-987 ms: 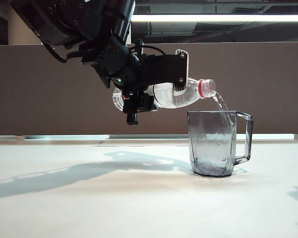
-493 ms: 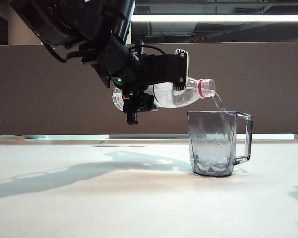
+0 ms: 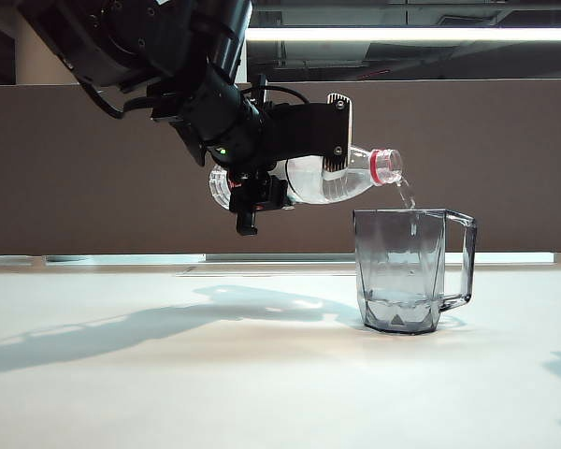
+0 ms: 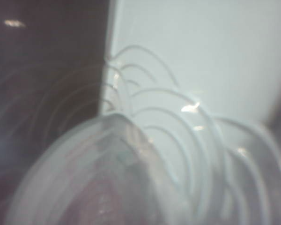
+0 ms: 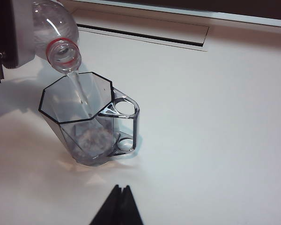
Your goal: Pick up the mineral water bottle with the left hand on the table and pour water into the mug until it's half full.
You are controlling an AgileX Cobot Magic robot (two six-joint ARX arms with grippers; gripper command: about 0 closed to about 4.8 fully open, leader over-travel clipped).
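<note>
My left gripper (image 3: pixel 329 166) is shut on the mineral water bottle (image 3: pixel 309 180), holding it tipped almost level above the table (image 3: pixel 215 374). The bottle's red-ringed mouth (image 3: pixel 389 166) hangs over the mug's rim. A thin stream of water (image 3: pixel 408 194) falls into the smoky faceted mug (image 3: pixel 399 267), which holds a shallow layer of water (image 3: pixel 399 307); its handle (image 3: pixel 462 257) points right. In the right wrist view the bottle mouth (image 5: pixel 64 55) pours into the mug (image 5: pixel 82 124). My right gripper (image 5: pixel 121 188) is shut and empty, short of the mug. The left wrist view shows the blurred ribbed bottle (image 4: pixel 145 154).
A brown partition (image 3: pixel 505 159) runs behind the table. A long recessed slot (image 5: pixel 145 35) lies along the table's far edge. The arm's shadow (image 3: pixel 122 327) falls on the white top left of the mug.
The stream from the bottle has thinned and the splashing inside the mug has settled. Neither arm has visibly moved.
</note>
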